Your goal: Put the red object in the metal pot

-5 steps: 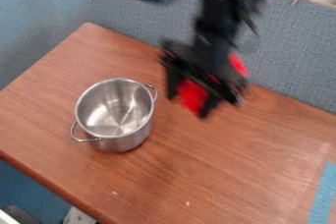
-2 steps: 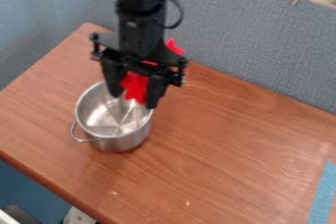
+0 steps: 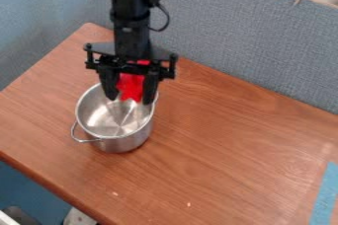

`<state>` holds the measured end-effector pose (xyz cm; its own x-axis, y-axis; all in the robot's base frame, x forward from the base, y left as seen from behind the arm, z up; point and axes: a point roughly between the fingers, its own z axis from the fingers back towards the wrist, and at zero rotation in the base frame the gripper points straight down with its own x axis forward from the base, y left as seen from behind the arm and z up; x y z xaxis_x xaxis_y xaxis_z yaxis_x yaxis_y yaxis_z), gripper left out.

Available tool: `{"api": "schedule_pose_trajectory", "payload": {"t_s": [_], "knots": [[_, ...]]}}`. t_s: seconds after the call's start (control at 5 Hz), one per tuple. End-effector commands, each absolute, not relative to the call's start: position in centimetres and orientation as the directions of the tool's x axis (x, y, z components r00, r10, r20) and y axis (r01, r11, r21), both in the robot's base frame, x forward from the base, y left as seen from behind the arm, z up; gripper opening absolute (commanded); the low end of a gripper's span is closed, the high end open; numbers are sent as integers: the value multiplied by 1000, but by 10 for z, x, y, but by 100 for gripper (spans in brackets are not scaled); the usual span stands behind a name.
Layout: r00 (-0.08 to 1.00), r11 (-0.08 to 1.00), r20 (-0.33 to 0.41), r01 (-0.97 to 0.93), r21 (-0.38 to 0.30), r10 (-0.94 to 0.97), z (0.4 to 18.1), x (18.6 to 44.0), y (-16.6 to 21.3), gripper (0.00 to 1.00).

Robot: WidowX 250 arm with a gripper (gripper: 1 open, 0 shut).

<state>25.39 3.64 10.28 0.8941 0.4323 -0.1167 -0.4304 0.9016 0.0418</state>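
1. Since the earlier frames the arm has swung from the right side of the tabletop [image 3: 251, 140] across to the left, and the pincer [image 3: 130, 89] now hangs over the far rim of the metal pot [image 3: 117, 116], a little lower than before.
2. Pincer state: its jaws are clamped on the red object [image 3: 132, 84], which hangs upright between them, lower end just above or just inside the pot's mouth; the exact gap is hard to tell.
3. The pot stands on the left half of the tabletop, apart from anything else, open side up and holding nothing I can make out.
4. To do this step well, I would bring the block nearer the middle of the opening, since it sits close to the far rim.
5. Lower it further before letting go, so it does not strike the rim or bounce out.
6. Open the jaws fully, then lift straight up clear of the pot's handles.
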Motion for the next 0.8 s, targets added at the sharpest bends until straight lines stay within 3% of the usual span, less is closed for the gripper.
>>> {"api": "schedule_pose_trajectory", "payload": {"t_s": [0.0, 0.4, 0.6], "knots": [[839, 844, -96, -532, 66, 536, 121, 262, 35, 0], [624, 626, -65, -768, 132, 779, 123, 297, 54, 0], [510, 514, -69, -842, 163, 857, 133, 306, 66, 0]]}}
